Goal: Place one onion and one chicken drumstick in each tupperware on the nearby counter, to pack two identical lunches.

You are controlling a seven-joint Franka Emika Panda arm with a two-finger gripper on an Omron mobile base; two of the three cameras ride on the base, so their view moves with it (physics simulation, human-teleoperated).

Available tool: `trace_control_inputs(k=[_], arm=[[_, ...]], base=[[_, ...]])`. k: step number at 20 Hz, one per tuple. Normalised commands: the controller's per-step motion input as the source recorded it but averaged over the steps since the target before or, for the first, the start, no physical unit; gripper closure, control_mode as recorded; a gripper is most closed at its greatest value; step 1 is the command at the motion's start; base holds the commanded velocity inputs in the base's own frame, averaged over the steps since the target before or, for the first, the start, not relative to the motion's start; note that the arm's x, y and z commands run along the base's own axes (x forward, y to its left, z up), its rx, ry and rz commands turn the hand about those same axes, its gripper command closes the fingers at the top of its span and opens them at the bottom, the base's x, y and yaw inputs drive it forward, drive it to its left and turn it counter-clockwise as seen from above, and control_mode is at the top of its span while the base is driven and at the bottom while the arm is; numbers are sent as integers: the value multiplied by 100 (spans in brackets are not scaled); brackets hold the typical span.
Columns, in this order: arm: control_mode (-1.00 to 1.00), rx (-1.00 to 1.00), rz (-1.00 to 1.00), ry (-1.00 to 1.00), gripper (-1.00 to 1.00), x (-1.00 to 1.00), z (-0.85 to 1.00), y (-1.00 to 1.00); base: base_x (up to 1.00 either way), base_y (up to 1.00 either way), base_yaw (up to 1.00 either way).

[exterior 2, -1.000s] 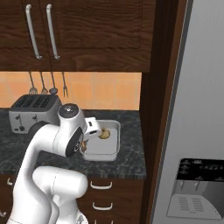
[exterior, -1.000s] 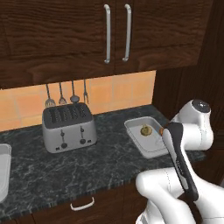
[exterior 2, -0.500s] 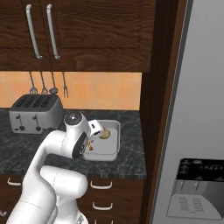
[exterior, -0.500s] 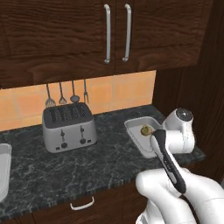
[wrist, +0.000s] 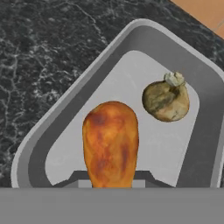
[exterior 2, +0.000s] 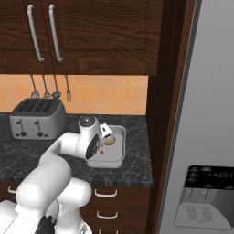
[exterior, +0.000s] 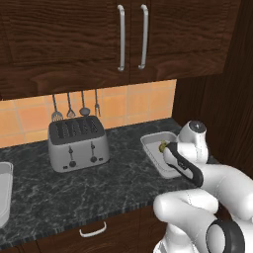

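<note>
My gripper point(wrist: 110, 180) is shut on a glazed orange-brown chicken drumstick point(wrist: 110, 140), whose meaty end hangs over a pale grey tupperware point(wrist: 65, 105). A tan onion point(wrist: 166, 100) lies on the tray floor just beyond and to the right of the drumstick, apart from it. From the left base view the gripper point(exterior: 167, 148) hovers over this tupperware point(exterior: 149, 144) at the right end of the counter point(exterior: 99, 183), next to the onion point(exterior: 162, 146). The right base view shows the gripper point(exterior 2: 106, 137), the onion point(exterior 2: 110, 141) and the tupperware point(exterior 2: 119, 157). A second tupperware point(exterior: 4, 192) sits at the far left edge.
A silver toaster point(exterior: 79, 143) stands at the back of the counter, with utensils point(exterior: 74, 106) hanging on the wall above it. A dark wood panel and a grey fridge point(exterior 2: 205, 137) close off the right side. Cabinets hang overhead.
The arm has swung forward and down, bringing the hand with the drumstick over the right tupperware. The onion has stayed in the tray.
</note>
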Motion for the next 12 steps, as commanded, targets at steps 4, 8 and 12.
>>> trace_control_inputs(k=[4,8,12], arm=[[-100,-4,0,2,-100,9,-40,0],[-100,0,0,0,-100,0,-6,0],[-100,0,0,-5,-100,-14,16,2]], base=[[0,0,0],[0,0,0],[0,0,0]])
